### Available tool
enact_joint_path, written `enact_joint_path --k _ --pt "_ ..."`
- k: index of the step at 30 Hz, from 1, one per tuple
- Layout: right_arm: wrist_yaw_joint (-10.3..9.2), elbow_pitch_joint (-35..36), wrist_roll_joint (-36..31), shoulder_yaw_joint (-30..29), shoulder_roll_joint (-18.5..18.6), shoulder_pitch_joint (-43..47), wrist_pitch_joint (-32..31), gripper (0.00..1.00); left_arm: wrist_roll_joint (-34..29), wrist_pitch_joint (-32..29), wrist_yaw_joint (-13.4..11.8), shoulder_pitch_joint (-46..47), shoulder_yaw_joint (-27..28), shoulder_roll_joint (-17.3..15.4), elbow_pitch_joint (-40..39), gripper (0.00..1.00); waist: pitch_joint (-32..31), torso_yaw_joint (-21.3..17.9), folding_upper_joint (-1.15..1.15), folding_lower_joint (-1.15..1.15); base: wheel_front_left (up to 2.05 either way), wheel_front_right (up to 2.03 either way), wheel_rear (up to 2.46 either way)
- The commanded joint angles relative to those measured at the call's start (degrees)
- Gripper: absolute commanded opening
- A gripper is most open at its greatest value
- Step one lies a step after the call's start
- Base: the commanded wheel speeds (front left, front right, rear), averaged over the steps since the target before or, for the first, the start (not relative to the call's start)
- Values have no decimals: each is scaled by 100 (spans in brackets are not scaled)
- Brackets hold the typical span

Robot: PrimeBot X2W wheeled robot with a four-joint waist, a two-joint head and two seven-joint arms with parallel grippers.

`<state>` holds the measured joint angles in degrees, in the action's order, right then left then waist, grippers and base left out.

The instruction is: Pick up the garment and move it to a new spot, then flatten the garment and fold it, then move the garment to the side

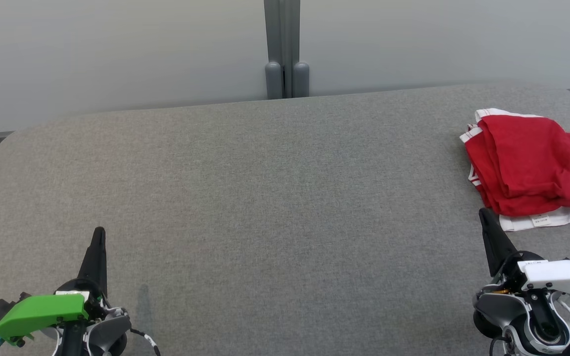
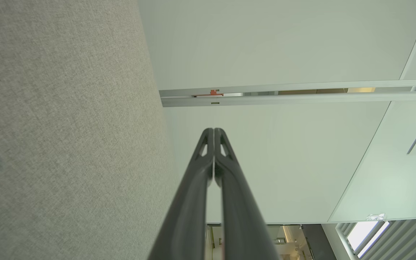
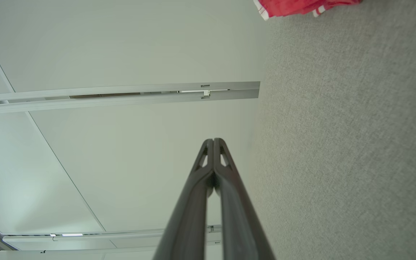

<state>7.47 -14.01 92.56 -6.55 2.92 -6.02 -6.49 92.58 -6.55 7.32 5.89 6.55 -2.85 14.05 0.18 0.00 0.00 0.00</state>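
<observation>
The garment point(image 1: 530, 165), red with white trim, lies folded in a heap at the far right of the grey fabric table point(image 1: 265, 198); a strip of the garment point(image 3: 302, 7) shows at the top edge of the right wrist view. My right gripper point(image 1: 484, 213) is shut and empty at the lower right, its tip just below the garment's white front edge. At the lower left my left gripper point(image 1: 99, 232) is shut and empty too, far from the garment. Both wrist views show each pair of fingers pressed together: left gripper point(image 2: 213, 130), right gripper point(image 3: 213, 141).
A pale wall point(image 1: 117, 54) runs behind the table, with a grey upright post point(image 1: 286, 49) at the middle of the back edge. The table's back corners are rounded.
</observation>
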Motion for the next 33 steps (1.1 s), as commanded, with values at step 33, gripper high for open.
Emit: enact_joint_path --k 33 --pt "4 -11 -35 -12 1 -31 -27 0 -38 -20 35 64 13 -8 6 0 0 0 0 0 0 0 0"
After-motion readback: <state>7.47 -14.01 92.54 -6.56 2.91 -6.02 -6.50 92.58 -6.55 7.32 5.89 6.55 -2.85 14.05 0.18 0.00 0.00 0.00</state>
